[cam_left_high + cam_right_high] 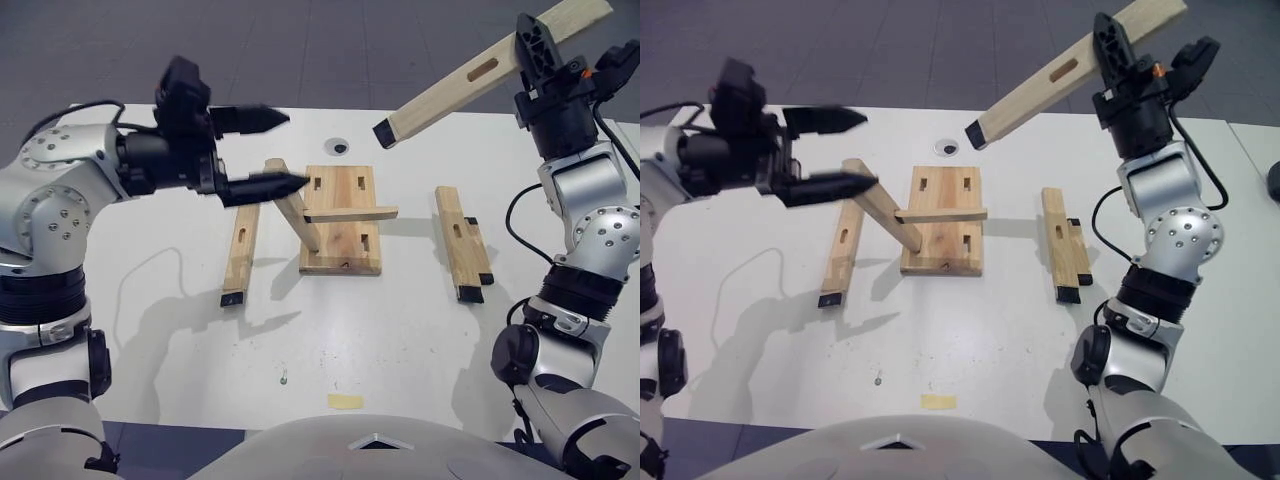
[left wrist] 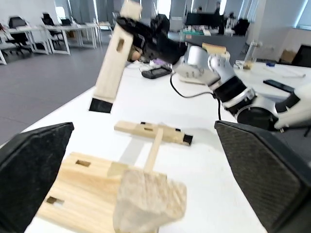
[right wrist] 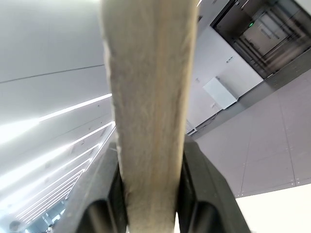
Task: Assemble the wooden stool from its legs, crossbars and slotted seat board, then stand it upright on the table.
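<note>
The slotted seat board (image 1: 341, 220) lies flat mid-table. One leg (image 1: 295, 212) stands tilted in it with a crossbar (image 1: 351, 213) sticking out sideways over the board. My left gripper (image 1: 275, 150) hovers open just left of that leg's top end (image 2: 149, 199), one finger above and one level with it. High at the far right my right gripper (image 1: 532, 50) is shut on another wooden leg (image 1: 485, 71), which slants down toward the board with its black-capped end (image 1: 384, 134) lowest. Two more legs lie flat: one (image 1: 241, 252) left of the board, one (image 1: 461, 243) right.
A round hole (image 1: 340, 147) sits in the tabletop behind the board. A small yellow tape piece (image 1: 346, 401) and a tiny screw (image 1: 284, 378) lie near the front edge. The white table (image 1: 400, 340) has open surface in front of the parts.
</note>
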You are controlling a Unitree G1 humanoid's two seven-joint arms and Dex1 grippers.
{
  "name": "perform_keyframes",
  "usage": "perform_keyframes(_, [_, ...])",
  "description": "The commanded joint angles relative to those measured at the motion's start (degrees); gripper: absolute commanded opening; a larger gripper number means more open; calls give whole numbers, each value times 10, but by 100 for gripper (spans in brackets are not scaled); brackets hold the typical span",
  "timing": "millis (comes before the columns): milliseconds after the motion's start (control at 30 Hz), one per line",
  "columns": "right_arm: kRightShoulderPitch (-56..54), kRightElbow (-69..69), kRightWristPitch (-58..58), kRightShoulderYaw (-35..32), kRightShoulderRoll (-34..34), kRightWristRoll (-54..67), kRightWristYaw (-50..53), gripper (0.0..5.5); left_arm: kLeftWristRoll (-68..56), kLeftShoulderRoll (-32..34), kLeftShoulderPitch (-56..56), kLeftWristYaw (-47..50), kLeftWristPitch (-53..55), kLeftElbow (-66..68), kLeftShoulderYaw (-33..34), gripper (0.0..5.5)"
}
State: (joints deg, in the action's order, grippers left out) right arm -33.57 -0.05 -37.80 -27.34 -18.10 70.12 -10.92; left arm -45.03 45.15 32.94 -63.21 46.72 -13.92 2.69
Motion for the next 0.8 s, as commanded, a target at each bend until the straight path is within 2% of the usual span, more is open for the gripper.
perform_keyframes(33, [6, -7, -4, 4, 6, 0, -1, 101, 68, 22, -24, -41, -62, -12, -59, 521])
perform_keyframes(333, [43, -10, 18, 29, -12, -87, -20, 101, 2, -12, -27, 4, -36, -111, -24, 371])
perform_keyframes(633, [64, -34, 32, 31, 1, -119, -27, 101, 58, -4, -126, 91, -60, -226, -44, 220])
perform_keyframes(800, [104, -64, 34, 44, -7, -145, -44, 101, 73, -20, -139, 129, -73, -223, -49, 210])
